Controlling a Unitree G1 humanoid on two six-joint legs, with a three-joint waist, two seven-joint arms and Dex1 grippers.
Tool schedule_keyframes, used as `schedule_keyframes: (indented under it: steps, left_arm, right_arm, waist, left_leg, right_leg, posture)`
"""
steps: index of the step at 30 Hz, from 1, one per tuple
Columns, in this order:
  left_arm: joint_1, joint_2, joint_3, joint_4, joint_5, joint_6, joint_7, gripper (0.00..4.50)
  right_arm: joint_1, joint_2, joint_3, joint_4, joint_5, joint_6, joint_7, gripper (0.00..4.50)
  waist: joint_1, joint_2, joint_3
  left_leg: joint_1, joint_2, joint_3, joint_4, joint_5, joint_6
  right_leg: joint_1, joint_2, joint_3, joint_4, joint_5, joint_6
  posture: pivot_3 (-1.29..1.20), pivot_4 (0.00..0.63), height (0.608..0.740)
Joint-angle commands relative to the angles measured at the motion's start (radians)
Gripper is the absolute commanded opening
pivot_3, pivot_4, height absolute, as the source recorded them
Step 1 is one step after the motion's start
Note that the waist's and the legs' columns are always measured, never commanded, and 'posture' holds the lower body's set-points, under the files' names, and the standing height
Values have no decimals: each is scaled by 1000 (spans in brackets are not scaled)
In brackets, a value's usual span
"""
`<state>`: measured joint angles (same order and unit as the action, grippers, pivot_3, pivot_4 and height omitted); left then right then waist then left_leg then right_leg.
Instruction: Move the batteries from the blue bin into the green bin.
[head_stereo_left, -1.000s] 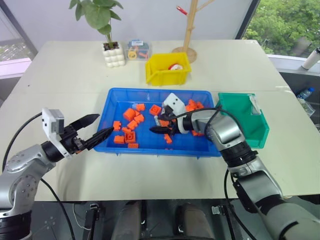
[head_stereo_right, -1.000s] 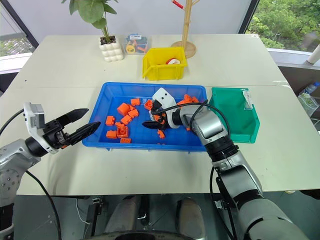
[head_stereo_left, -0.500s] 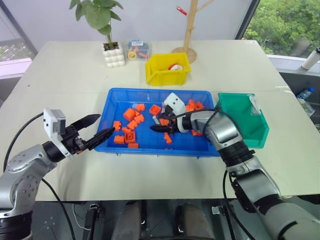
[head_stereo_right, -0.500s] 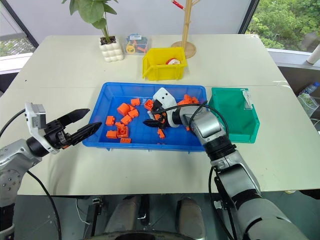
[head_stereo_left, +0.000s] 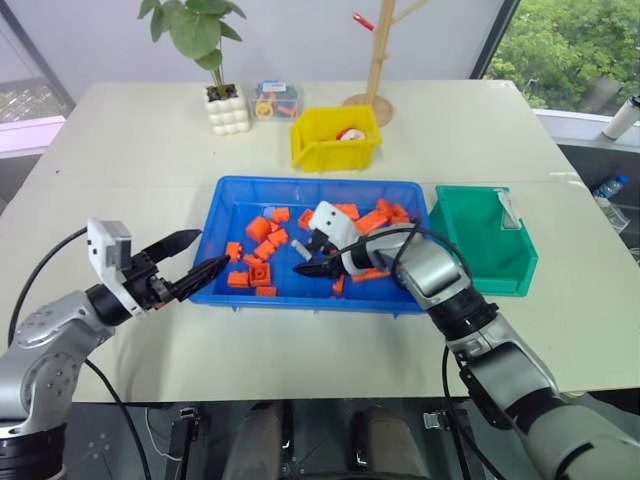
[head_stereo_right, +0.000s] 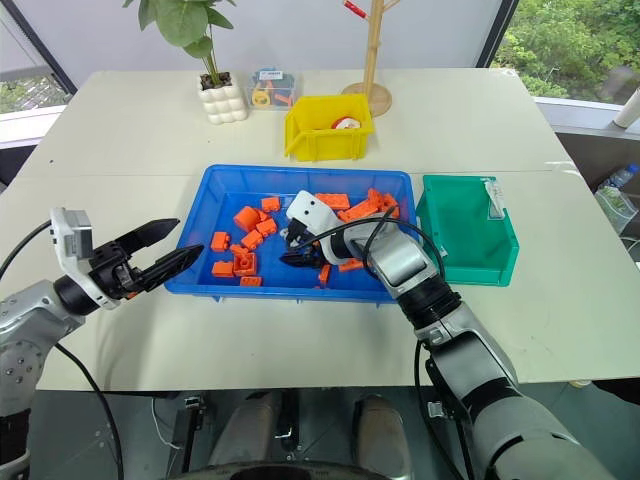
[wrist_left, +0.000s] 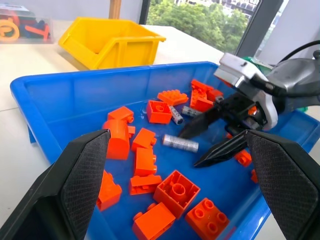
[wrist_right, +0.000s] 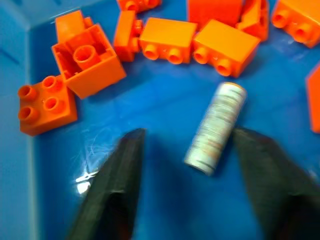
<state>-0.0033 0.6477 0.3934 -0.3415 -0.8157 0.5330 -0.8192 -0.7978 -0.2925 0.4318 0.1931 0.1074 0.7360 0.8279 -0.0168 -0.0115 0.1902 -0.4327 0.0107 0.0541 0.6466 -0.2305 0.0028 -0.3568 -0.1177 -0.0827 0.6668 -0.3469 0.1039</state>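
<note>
The counter (head_stereo_left: 130, 150) is the biggest thing, and the blue bin (head_stereo_left: 230, 200) sits in the middle of the head view so both arms can reach it. The green bin (head_stereo_left: 480, 240) waits just to the right of it, close by, so a battery has only a short trip. I think it is still empty, but the right arm hides a bit of its near left edge. The right pincer (head_stereo_left: 313, 262) is down inside the blue bin, in the middle of the frame. Its two fingers are part open and stand on either side of a battery (wrist_right: 215, 128) lying flat on the blue floor, so it looks ready to pinch, but it holds nothing yet. More batteries (wrist_left: 176, 114) lie among the orange bricks (head_stereo_left: 262, 232). The left pincer (head_stereo_left: 192, 262) hangs wide open and empty at the lower left, outside the bin, out of the way. A second ago the right pincer was further right in the bin and opened wider.
</note>
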Motion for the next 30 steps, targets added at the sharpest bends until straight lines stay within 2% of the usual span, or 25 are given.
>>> schedule_keyframes:
  steps: [1, 2, 3, 12, 17, 22, 26, 30]
  left_arm:
    - [4, -5, 3, -45, 1, -23, 6, 4500]
    - [6, -7, 3, -46, 2, -24, 7, 4500]
    - [7, -8, 3, -48, 2, -24, 9, 4500]
    - [13, -9, 3, -49, 1, -25, 12, 4500]
    - [4, 1, -6, -45, -6, -17, -7, 4500]
    - [-76, 63, -48, 15, -7, -5, -116, 4500]
    - [-251, 109, -148, 144, 36, -20, -251, 4500]
    - [-420, 105, -242, 290, 99, -59, -366, 4500]
  right_arm:
    - [-3, 9, 15, 10, -19, 0, 4, 712]
    - [-5, 11, 13, 13, -22, -2, 4, 185]
    - [-7, 11, 10, 15, -23, -3, 5, 13]
    - [-17, 23, -12, 14, -25, 5, -5, 19]
    - [-62, 13, -85, -26, 3, 42, -20, 19]
    - [-164, -89, -230, -122, 67, 147, -12, 19]
    - [-178, -214, -304, -231, 102, 243, -5, 19]
    - [-140, -317, -357, -349, 131, 342, -17, 19]
  waist:
    - [0, 0, 0]
    - [0, 0, 0]
    - [0, 0, 0]
    - [-1, 0, 0]
    - [1, 0, 0]
    - [7, 1, 1]
    - [6, 0, 1]
    - [5, 0, 1]
  left_leg:
    - [0, 0, 0, 0, 0, 0]
    - [0, 0, 0, 0, 0, 0]
    - [0, 0, 0, 0, 0, 0]
    - [0, 0, 0, 0, 0, 0]
    - [0, 0, 0, 0, 0, 0]
    - [-2, 0, 0, 0, 0, 0]
    - [-3, -1, -1, 0, 0, 0]
    - [-3, -1, 0, 0, 0, 0]
  right_leg:
    - [0, 0, 0, 0, 0, 0]
    - [0, 0, 0, 0, 0, 0]
    - [0, 0, 0, 0, 0, 0]
    - [0, 0, 0, 0, 0, 0]
    - [0, 0, 0, 0, 0, 0]
    - [-2, 0, 0, 0, 0, 0]
    - [-2, 0, -1, -1, 0, 0]
    - [-3, 1, -1, -1, 0, 0]
  posture:
    - [0, 150, 739]
    - [0, 150, 739]
    - [0, 150, 739]
    - [0, 150, 739]
    - [0, 150, 739]
    - [0, 150, 739]
    - [0, 150, 739]
    - [0, 150, 739]
